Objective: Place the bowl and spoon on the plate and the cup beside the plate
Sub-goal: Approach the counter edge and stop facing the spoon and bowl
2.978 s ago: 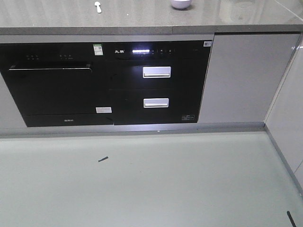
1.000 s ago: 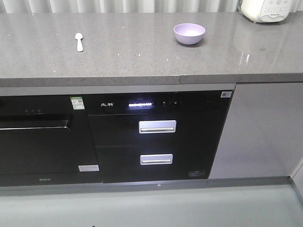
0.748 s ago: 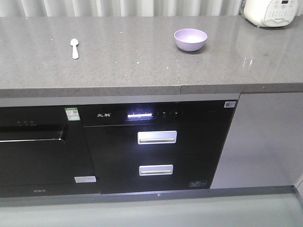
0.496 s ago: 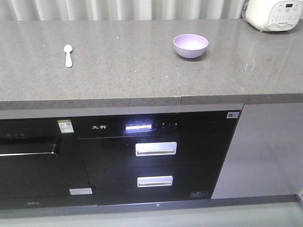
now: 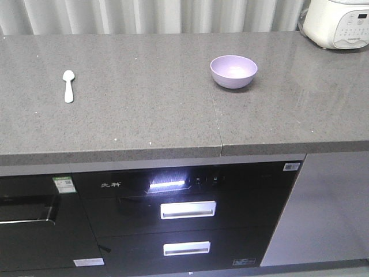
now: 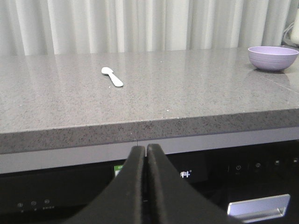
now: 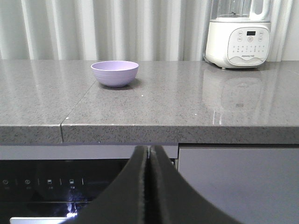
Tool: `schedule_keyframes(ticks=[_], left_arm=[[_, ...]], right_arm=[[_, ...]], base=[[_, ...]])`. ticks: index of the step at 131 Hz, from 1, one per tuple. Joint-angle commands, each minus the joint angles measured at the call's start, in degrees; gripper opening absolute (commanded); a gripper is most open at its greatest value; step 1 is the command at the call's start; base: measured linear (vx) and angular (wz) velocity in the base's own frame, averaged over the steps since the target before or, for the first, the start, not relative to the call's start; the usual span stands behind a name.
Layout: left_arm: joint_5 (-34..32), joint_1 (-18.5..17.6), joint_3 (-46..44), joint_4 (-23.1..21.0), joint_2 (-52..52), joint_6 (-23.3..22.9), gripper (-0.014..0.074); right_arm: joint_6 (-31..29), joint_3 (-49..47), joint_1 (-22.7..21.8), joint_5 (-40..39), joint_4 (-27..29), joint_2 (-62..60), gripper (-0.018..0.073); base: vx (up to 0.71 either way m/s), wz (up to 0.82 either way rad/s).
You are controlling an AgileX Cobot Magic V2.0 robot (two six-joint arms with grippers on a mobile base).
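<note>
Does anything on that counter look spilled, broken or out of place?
Nothing stands out. The bowl sits upright and looks empty, the spoon lies flat well to its left, and the white appliance stands upright at the far right. The counter shows no spill or damage.

Speckled grey countertop [image 5: 144,121], pale pleated curtains [image 5: 161,14] right behind it, black built-in appliance [image 5: 184,231] underneath (display lit up), grey cabinet door [image 5: 337,208] below its right end.

A kitchen, plainly: a long grey stone countertop [image 5: 144,121], black built-in appliances [image 5: 190,228] beneath it (one display lit), a white push-button appliance [image 7: 238,42] at its back right corner, and a bowl [image 5: 233,71] and spoon [image 5: 68,85] on top.
</note>
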Motion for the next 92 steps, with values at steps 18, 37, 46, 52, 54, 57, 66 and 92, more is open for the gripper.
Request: schedule_keyframes(ticks=[18,37,46,52,54,57,66,92], left_arm=[[-4.2,-0.4,0.6,-0.4,-0.9,-0.5,-0.0006],[-4.2,-0.4,0.6,-0.4,-0.9,-0.5,-0.0006],[-4.2,-0.4,0.6,-0.4,-0.9,-0.5,-0.0006],[-4.2,-0.4,0.6,-0.4,-0.9,-0.5,-0.0006],[-4.2,-0.4,0.6,-0.4,-0.9,-0.5,-0.0006],[-4.2,-0.4,0.6,-0.4,-0.9,-0.5,-0.0006],[-4.2,-0.4,0.6,-0.4,-0.9,-0.5,-0.0006],[-4.2,-0.4,0.6,-0.4,-0.9,-0.5,-0.0006]], right_arm=[[-0.5,0.4,0.0,-4.5,-0.2,-0.2,-0.0004],[-0.5,0.4,0.0,-4.5,-0.2,-0.2,-0.0004],[-0.5,0.4,0.0,-4.5,-0.2,-0.2,-0.0004],[-0.5,0.4,0.0,-4.5,-0.2,-0.2,-0.0004],[-0.5,0.4,0.0,-4.5,-0.2,-0.2,-0.0004],[-0.5,0.4,0.0,-4.5,-0.2,-0.2,-0.0004],[-0.5,0.4,0.0,-4.5,-0.2,-0.2,-0.0004],[-0.5,0.4,0.0,-4.5,-0.2,-0.2,-0.0004]], base=[[0.18,-0.01],[0.18,0.01],[0.19,0.02],[0.19,0.03],[0.18,0.03],[0.18,0.03],[0.18,0.04],[0.18,0.06]])
